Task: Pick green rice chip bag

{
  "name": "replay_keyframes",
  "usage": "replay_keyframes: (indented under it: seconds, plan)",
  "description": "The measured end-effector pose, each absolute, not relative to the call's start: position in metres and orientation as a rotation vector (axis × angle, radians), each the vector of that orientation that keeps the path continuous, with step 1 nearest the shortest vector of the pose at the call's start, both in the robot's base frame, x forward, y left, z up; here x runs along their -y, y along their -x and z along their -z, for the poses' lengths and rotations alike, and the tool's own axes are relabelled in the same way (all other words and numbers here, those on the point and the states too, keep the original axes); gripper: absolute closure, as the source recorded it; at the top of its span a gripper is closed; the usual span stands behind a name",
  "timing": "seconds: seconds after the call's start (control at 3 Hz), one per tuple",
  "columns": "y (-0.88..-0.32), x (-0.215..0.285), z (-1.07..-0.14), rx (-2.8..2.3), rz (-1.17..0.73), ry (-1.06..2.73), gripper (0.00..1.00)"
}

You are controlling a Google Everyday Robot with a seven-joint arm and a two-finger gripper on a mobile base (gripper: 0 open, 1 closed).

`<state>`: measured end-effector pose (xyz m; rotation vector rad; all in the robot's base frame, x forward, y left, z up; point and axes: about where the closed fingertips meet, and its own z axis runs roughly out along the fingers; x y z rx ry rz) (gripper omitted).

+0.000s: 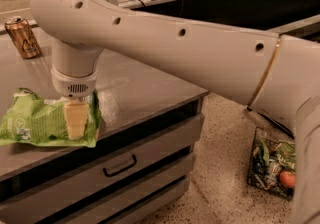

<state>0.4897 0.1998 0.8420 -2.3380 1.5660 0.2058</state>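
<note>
The big cream arm [190, 48] swept in from the right edge of the frame and bent straight down at the left, and there was the gripper [76, 127], lower left, planted right on the green rice chip bag [35, 123]. The bag lay flat and crinkled near the front edge of the grey table [145, 85], at the far left of the frame, with the gripper on its right end. One cream pad showed across the front of the bag; the other side was hidden, so whether the jaws were clamped or only straddling it could not be told. Up in the upper left corner a gold-brown can [23, 37] stood upright, well apart from the bag. Below the tabletop ran drawer fronts with a dark handle [120, 164]. Lower right, on the speckled floor, sat a container of mixed groceries [272, 170].
</note>
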Motion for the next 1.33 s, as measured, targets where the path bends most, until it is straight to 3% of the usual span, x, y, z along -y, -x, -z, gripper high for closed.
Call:
replay_keyframes:
  seconds: [0.67,1.33]
  plan:
    - [-0.490,-0.200,-0.842,-1.566,-0.206,2.338,1.00]
    - [-0.489,-0.223,-0.919,-1.410,-0.071,2.363,1.00]
